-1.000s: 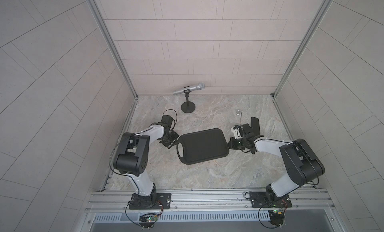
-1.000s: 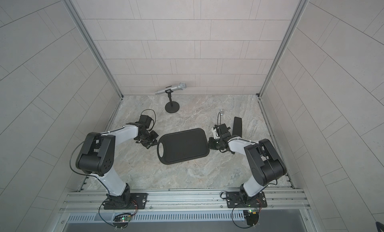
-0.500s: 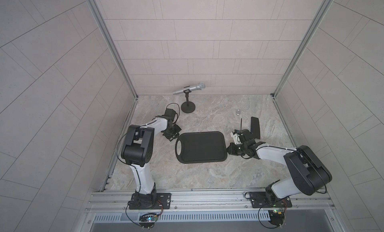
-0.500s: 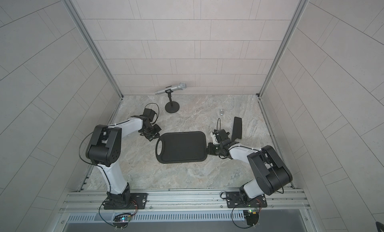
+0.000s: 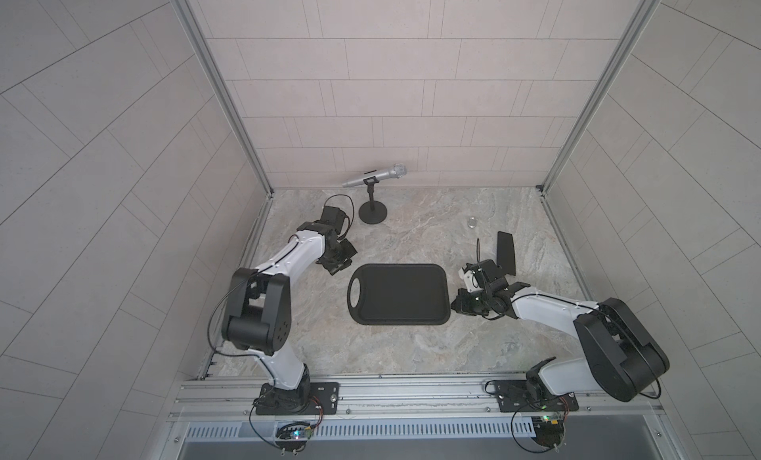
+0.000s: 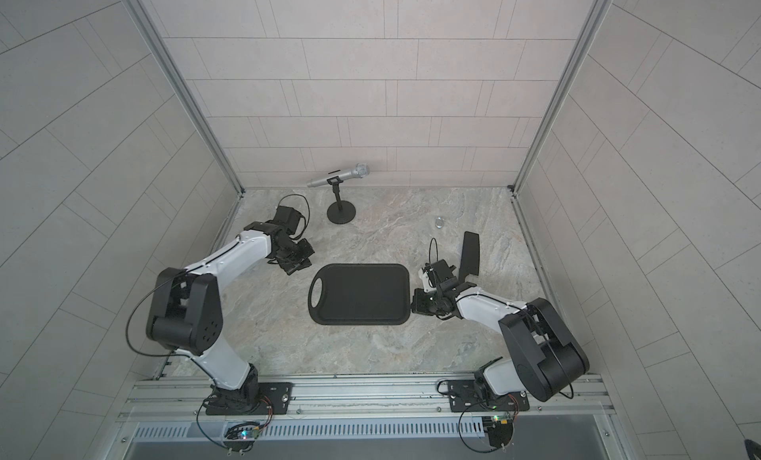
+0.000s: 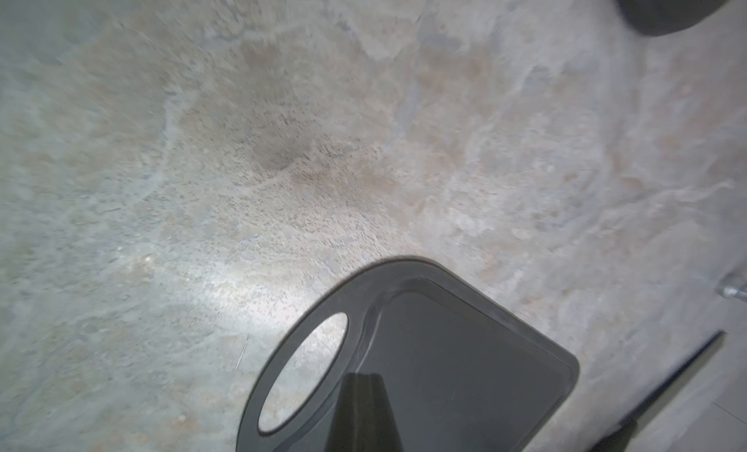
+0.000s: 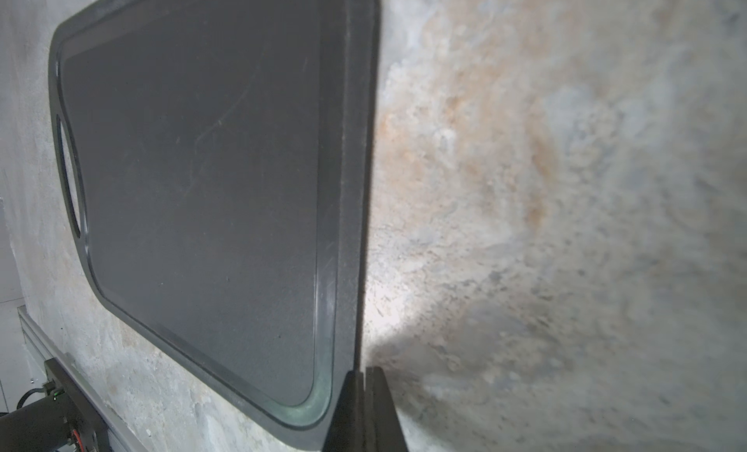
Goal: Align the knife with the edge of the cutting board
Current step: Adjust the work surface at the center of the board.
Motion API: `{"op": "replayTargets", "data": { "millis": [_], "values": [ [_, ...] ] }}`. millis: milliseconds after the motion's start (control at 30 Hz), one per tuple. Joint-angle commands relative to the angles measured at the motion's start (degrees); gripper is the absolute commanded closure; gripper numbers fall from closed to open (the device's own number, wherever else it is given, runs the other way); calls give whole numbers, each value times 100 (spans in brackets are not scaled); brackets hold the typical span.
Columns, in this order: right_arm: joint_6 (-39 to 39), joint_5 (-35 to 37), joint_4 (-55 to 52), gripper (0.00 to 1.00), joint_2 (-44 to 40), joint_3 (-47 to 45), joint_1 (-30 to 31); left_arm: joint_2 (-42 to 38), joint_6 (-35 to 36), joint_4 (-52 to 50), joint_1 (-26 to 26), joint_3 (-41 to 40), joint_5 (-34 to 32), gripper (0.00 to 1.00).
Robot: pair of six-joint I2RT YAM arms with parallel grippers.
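Flanking the cutting board (image 5: 398,294), both jaws sit closed, empty; the knife (image 5: 505,252) lies apart, behind the right wrist (image 5: 482,274).

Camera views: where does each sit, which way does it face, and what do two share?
Top views: above the base rail, facing down; both show both arms, the left gripper, the right gripper, the matte-black rounded cutting board with oval handle hole and the all-black broad-bladed knife.
Left wrist: on the left arm, facing the board's hole end over its shut gripper.
Right wrist: on the right arm, facing along the board's plain short edge past its shut gripper.
Shared: both wrist views show the board.
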Motion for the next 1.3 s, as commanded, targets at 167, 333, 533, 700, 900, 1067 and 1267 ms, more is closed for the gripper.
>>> {"op": "replayTargets", "data": {
  "millis": [167,333,533,700,900,1067,1267],
  "values": [
    [-75,-182,-360,100,-492,191,43,-793,97,114,-6,-1161,230,100],
    [-64,-217,-340,100,-574,161,176,-833,-28,559,-90,-1600,359,100],
    [5,-105,-99,100,-278,92,390,-488,-167,911,-311,-1697,378,100],
    [51,-61,103,100,-58,42,460,-213,-235,1002,-547,-1583,230,100],
    [45,-47,232,100,77,7,467,161,-309,1026,-648,-1561,56,100],
    [44,-48,349,100,208,-17,468,443,-359,1118,-689,-1520,13,100],
    [35,-14,437,100,390,3,464,796,-404,1202,-719,-1389,18,100]
  ]
}}
